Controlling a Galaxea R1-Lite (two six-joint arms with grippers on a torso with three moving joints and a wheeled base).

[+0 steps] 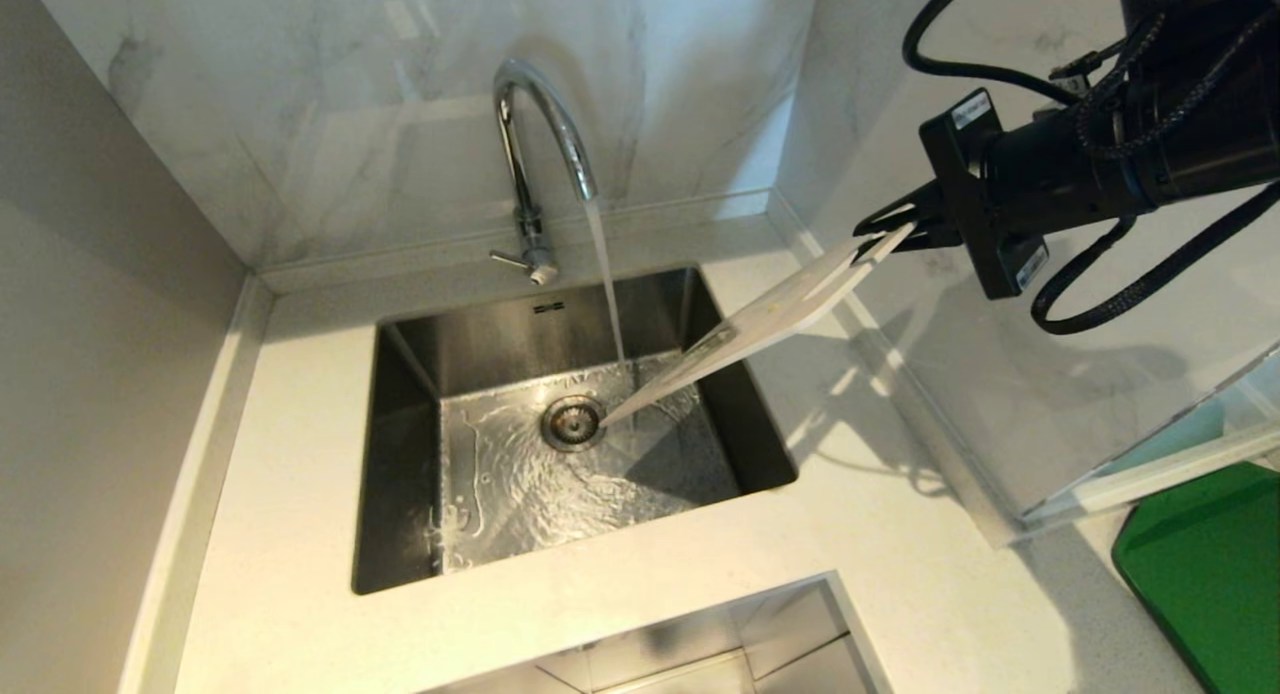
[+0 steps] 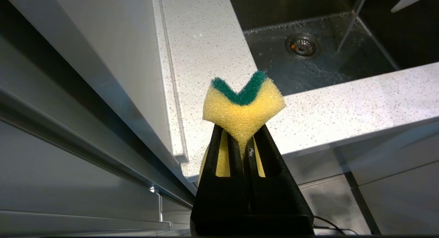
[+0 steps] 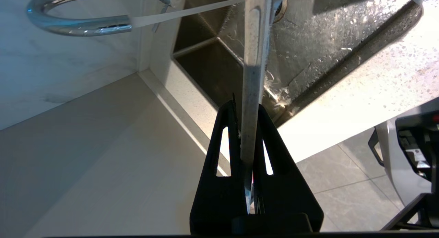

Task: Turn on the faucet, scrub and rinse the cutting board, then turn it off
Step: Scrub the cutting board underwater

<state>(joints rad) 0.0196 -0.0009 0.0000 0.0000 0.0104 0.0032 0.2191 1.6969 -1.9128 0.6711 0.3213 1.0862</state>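
In the head view, we see the faucet (image 1: 540,144) running, its stream falling into the sink (image 1: 400,454) just behind the cutting board (image 1: 760,324). The right gripper (image 1: 890,236) pinches the board's upper end; the board slopes down over the sink toward the drain (image 1: 572,421). We judge the board stiff, light and slippery when wet, so a hold at the edge near the handle end suits it. In the left wrist view, the left gripper (image 2: 242,142) is held above the tabletop (image 2: 343,111), its fingers closed tightly on a soft yellow sponge (image 2: 243,107), folding it. In the right wrist view, the right gripper's fingers (image 3: 236,142) stand narrow, clamped on both faces of the thin board edge.
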